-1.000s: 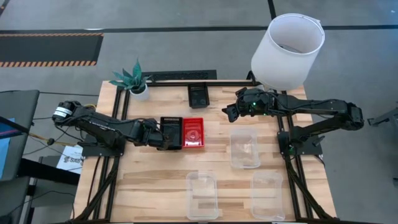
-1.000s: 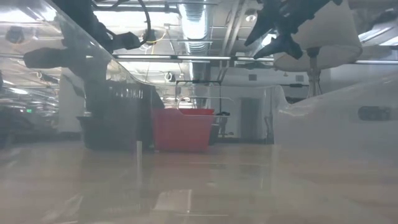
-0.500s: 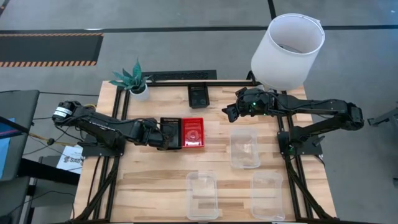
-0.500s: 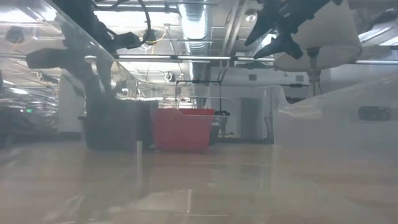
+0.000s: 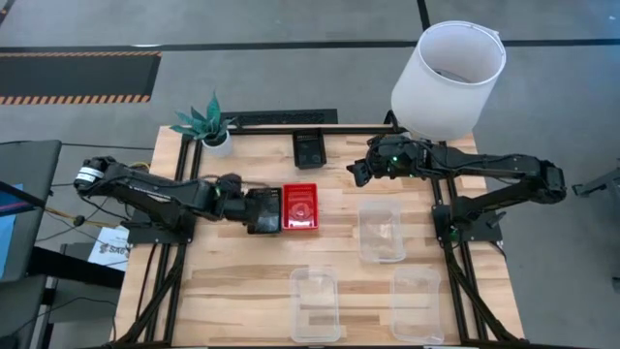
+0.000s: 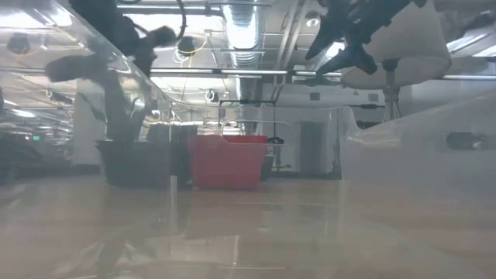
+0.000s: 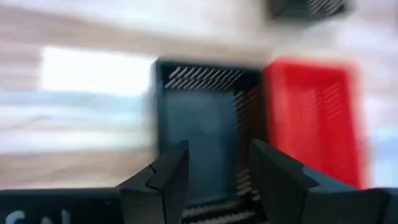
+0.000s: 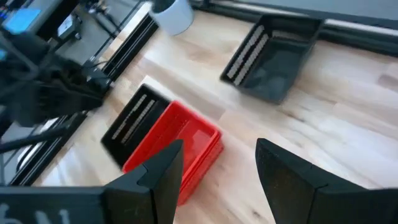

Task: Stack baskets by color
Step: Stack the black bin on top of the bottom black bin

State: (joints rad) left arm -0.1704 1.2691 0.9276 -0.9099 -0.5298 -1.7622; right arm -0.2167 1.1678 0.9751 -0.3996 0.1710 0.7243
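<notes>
A black basket [image 7: 205,118] stands on the table beside a red basket [image 5: 301,206], its long side against the red one. My left gripper [image 7: 217,171] hangs open just above the black basket's end toward the table's left, hiding part of it in the high view. A second black basket [image 5: 310,147] sits near the far edge. Three clear baskets [image 5: 381,230], [image 5: 315,302], [image 5: 417,302] lie apart on the table's near right part. My right gripper [image 5: 355,174] hovers open above the table, to the right of the red basket.
A white lampshade [image 5: 448,68] stands at the far right corner and a small potted plant [image 5: 205,124] at the far left. Bare wood lies between the red basket and the clear baskets, and along the near left.
My left gripper has opened and let go of the black basket, then risen a little and moved slightly toward the table's far side. The black basket stays on the table beside the red one.
</notes>
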